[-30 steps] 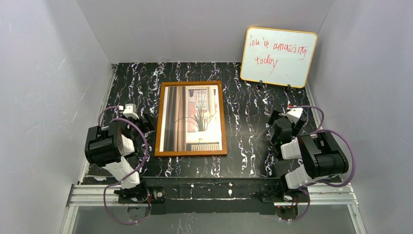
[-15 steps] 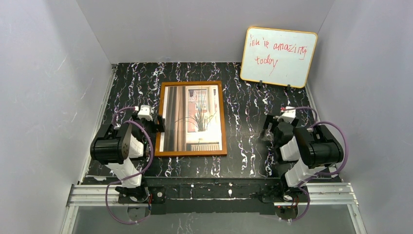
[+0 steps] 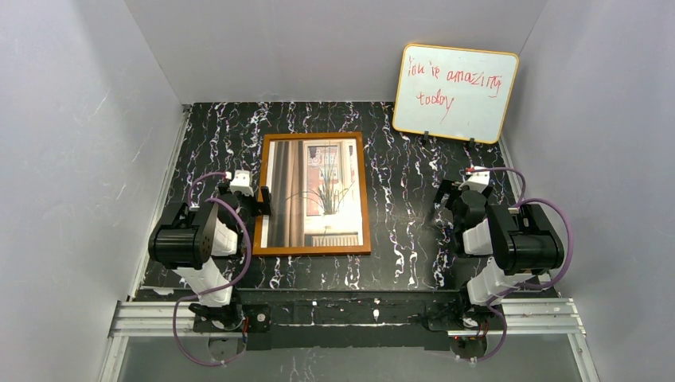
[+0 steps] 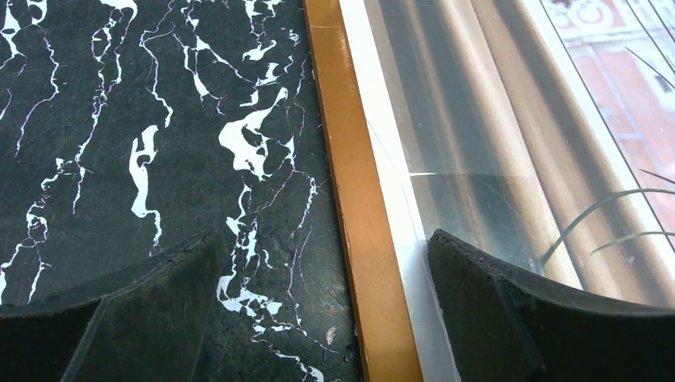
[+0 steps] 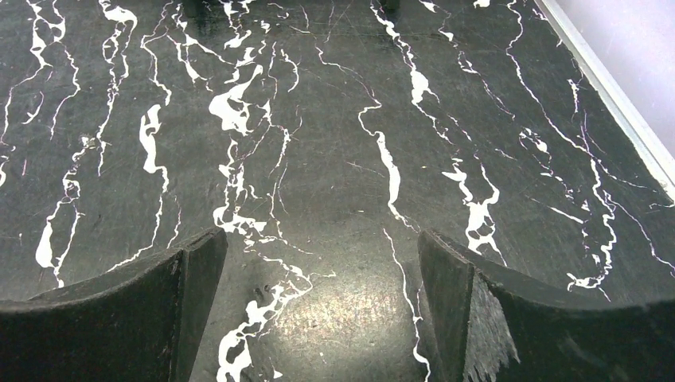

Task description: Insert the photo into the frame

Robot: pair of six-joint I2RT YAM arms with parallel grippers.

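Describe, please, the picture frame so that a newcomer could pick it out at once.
On the black, white-veined table, look at the middle. The frame lies flat there, a thin orange-brown wooden rectangle around a photo of a curtained room with a plant. Unlike the yellow-edged whiteboard propped at the far right, it bears no red handwriting.

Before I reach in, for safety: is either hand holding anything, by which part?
Nothing held. Left hand open astride the frame's left rail; right hand open above table.

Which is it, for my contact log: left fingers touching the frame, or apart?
Cannot tell: left wrist view shows fingers straddling the frame edge, height unclear.
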